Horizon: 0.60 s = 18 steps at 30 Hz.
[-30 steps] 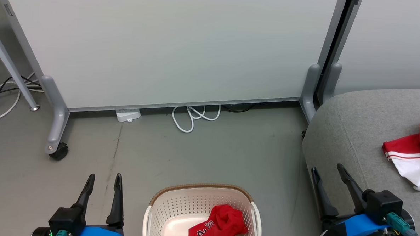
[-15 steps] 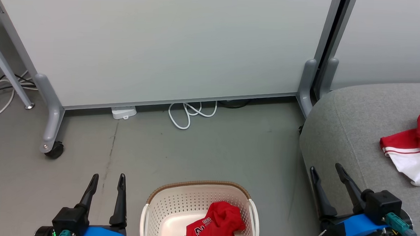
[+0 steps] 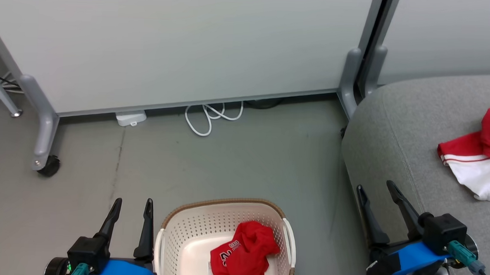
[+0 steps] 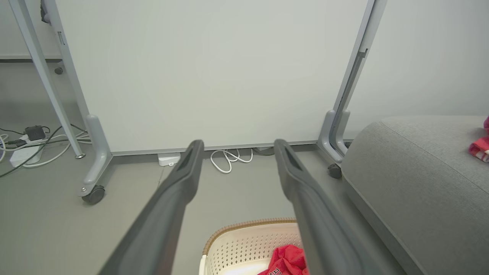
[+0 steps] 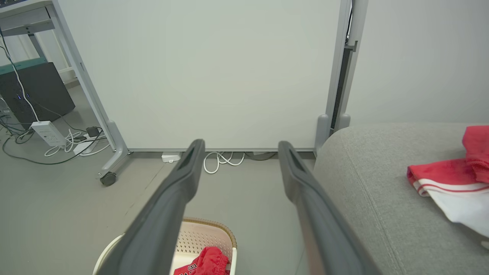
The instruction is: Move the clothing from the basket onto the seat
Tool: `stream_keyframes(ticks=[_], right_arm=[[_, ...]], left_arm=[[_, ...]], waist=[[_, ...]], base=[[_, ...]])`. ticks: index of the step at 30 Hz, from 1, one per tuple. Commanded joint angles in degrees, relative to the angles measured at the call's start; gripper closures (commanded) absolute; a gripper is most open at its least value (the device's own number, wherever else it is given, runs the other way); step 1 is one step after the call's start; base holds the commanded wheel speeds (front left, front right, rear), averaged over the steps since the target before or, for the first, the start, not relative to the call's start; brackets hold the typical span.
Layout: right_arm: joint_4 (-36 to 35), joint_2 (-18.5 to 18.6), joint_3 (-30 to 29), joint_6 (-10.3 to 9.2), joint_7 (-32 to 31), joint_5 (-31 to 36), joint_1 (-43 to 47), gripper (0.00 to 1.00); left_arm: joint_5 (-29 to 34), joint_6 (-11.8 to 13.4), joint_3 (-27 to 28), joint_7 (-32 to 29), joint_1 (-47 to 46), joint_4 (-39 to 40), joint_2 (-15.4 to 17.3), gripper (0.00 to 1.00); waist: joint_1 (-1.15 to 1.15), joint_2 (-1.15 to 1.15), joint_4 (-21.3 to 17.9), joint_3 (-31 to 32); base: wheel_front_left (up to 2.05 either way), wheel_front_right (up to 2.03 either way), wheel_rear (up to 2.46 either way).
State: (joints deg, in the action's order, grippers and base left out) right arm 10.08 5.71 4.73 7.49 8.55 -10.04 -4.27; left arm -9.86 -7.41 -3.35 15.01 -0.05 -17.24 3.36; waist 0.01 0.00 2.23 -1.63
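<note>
A cream perforated basket (image 3: 191,228) with a brown rim stands on the floor at the bottom centre. A crumpled red garment with white lettering (image 3: 244,253) lies inside it. The same basket (image 4: 237,244) and red garment (image 4: 288,261) show low in the left wrist view, and the basket (image 5: 191,235) low in the right wrist view. On the grey seat (image 3: 398,132) at right lies a red and white garment (image 3: 475,160). My left gripper (image 3: 133,203) hangs open just left of the basket. My right gripper (image 3: 374,187) is open beside the seat's front edge. Both hold nothing.
A large pale partition on grey wheeled legs (image 3: 42,141) crosses the back. A white cable loop (image 3: 206,117) and a white power block (image 3: 130,118) lie at its foot. More cables and a power strip (image 5: 47,133) lie at far left.
The head camera has tilted and turned, so the whole scene has slid up and left in view. Both grippers stay open, and the garments lie where they were.
</note>
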Motion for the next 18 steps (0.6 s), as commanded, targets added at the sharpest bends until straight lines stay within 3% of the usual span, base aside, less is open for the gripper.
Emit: stream_keyframes(ticks=[1, 11, 18], right_arm=[[-0.41, 0.40, 0.20, 0.01, -0.14, -0.32, -0.92, 0.00], [-2.68, 0.80, 2.13, 0.01, 0.58, 0.63, -4.15, 0.00], [-3.03, 0.24, 4.38, 0.01, 1.71, 0.93, -7.63, 0.00]], left_arm=[[-0.14, -0.05, -0.25, 0.25, -1.10, -0.12, 0.06, 0.00], [0.19, -0.05, -2.18, 0.22, -5.90, -1.71, 0.00, 0.00], [1.04, -0.05, -6.64, 0.22, -12.27, -9.19, 2.29, 0.00]], waist=[[-0.01, 0.00, -1.19, -1.44], [-0.01, 0.00, -7.20, -10.86], [-0.01, 0.00, -11.89, -19.41]], base=[[0.00, 0.00, 0.00], [0.00, 0.00, 0.00], [0.00, 0.00, 0.00]])
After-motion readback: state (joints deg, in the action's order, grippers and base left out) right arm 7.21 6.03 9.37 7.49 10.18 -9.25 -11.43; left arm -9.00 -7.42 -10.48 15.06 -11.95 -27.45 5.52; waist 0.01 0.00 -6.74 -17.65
